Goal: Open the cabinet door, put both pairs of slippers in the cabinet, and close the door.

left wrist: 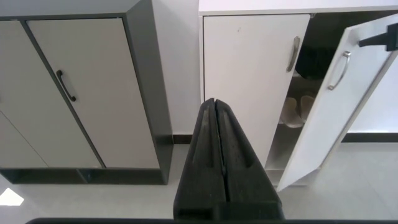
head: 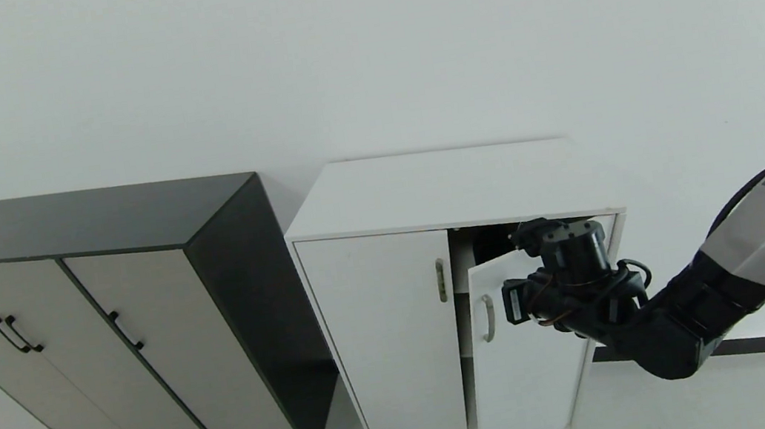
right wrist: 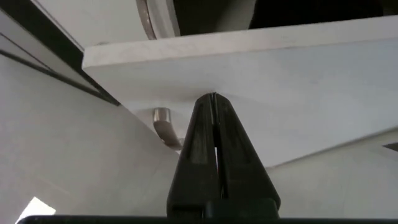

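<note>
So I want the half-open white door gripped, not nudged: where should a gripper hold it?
Probably the upright bar handle by the free edge of the door, approached from the front with jaws closing sideways across it: it stands off the panel, far from the hinged side.

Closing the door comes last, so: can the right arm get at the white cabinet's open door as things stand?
Probably yes: the right gripper, shut, sits at the open door's top edge, above its handle, with nothing between them.
</note>
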Available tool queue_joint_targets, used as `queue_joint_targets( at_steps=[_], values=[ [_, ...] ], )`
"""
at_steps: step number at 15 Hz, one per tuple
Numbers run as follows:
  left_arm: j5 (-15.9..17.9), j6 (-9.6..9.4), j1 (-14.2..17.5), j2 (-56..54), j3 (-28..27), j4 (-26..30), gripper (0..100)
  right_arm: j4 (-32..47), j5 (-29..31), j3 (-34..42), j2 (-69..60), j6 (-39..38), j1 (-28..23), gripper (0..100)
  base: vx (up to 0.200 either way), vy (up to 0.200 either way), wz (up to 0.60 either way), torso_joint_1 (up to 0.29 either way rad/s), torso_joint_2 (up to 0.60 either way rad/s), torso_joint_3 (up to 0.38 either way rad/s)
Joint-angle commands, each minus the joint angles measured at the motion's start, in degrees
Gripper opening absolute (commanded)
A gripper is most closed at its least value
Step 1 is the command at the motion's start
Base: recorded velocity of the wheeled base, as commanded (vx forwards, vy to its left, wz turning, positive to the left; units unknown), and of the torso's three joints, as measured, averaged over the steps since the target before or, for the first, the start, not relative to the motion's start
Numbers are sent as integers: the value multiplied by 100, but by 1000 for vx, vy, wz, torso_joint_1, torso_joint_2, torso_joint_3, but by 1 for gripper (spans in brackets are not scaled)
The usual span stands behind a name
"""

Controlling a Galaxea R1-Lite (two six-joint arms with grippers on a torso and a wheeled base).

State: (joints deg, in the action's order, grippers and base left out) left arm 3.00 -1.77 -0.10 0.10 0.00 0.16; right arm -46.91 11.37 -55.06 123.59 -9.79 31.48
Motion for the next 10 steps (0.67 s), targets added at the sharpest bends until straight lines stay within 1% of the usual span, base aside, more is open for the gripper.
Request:
queue_joint_targets(
  at_steps=[1,3,7,10],
  values=[
    [-1,1,1,-1,0,2,0,-2,-4,-180,262,-32,-71,0,0,0,0,0,0,0],
    [-1,1,1,-1,0,2,0,-2,-4,-391,403,-225,-151,0,0,0,0,0,0,0],
    [-1,19,1,-1,0,2,0,-2,-4,-813,640,-296,-221,0,0,0,0,0,0,0],
    [-1,19,1,-1,0,2,0,-11,-4,-883,658,-322,-230,0,0,0,0,0,0,0]
  ],
)
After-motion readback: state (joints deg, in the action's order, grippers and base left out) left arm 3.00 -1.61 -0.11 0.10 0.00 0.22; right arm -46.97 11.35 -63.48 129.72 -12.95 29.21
